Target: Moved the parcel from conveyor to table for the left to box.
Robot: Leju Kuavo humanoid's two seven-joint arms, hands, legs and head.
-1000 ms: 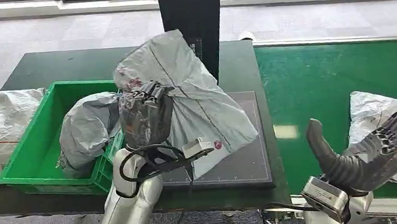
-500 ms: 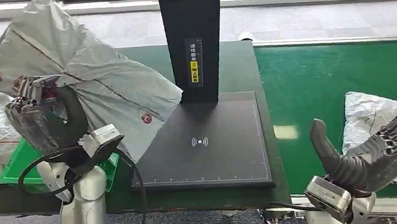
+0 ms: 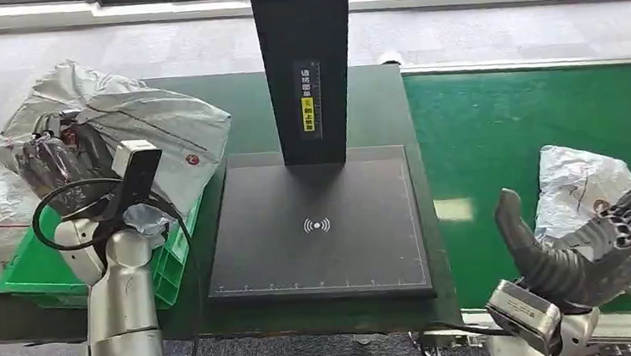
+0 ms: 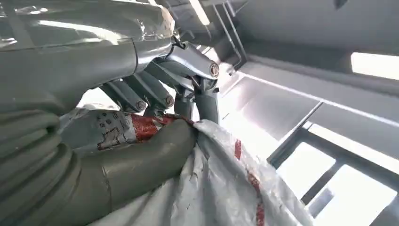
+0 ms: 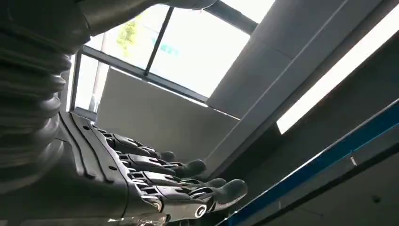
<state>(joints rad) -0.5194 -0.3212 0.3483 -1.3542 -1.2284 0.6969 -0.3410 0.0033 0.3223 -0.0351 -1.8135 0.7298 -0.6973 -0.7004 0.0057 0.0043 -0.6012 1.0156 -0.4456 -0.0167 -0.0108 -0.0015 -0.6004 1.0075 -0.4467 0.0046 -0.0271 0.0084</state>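
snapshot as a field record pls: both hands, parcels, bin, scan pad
left hand: grips grey parcel, held over green bin
right hand: open, fingers spread, holds nothing, low over conveyor
second parcel: crumpled grey bag lying on the conveyor, just beyond the right hand
green bin: at the table's left end, mostly covered by the held parcel
scan pad: black, bare, with a black post at its far edge

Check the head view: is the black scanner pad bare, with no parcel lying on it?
Yes. The scanner pad lies bare; the left hand holds the grey parcel over the green bin.
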